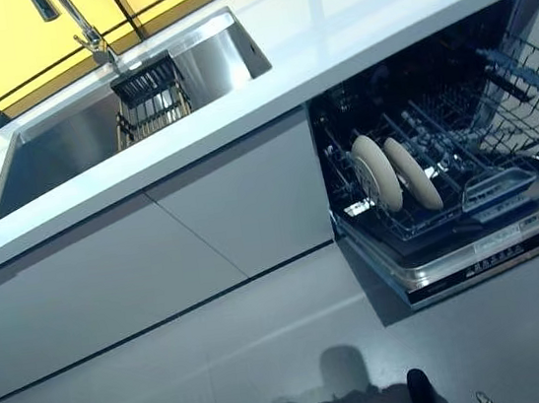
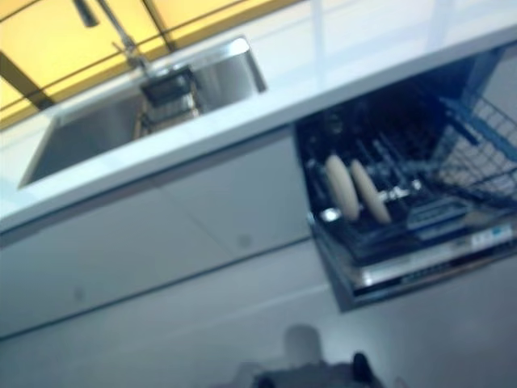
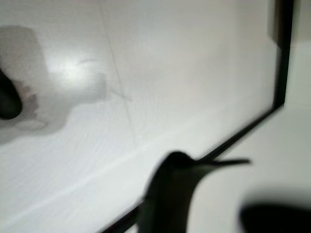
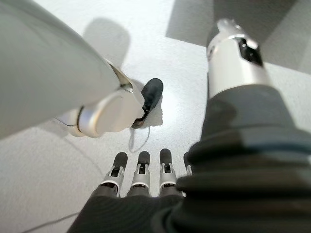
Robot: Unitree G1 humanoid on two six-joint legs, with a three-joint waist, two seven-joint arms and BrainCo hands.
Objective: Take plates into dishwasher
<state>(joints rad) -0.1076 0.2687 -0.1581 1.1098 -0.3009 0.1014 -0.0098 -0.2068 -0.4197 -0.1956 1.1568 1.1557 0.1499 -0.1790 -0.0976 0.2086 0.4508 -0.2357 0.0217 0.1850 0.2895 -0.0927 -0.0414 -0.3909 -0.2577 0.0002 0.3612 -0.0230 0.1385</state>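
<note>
Two round cream ceramic plates (image 1: 395, 173) are being held upright in the open dishwasher's dark wire rack (image 1: 498, 122). Nothing is being gripped by the right hand (image 4: 141, 172), fingers straight; the left hand is open. Stiff, slippery, breakable plates are best being taken by the rim.

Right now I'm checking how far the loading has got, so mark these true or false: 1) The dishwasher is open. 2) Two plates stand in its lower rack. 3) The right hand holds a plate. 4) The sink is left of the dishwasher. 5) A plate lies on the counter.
1) True: the dishwasher is open, racks pulled out.
2) True: two plates stand on edge, side by side, in the lower rack.
3) False: the right hand holds nothing; its fingers are straight, pointing at the floor.
4) True: the sink sits left of the dishwasher.
5) False: no plate shows on the counter.
</note>
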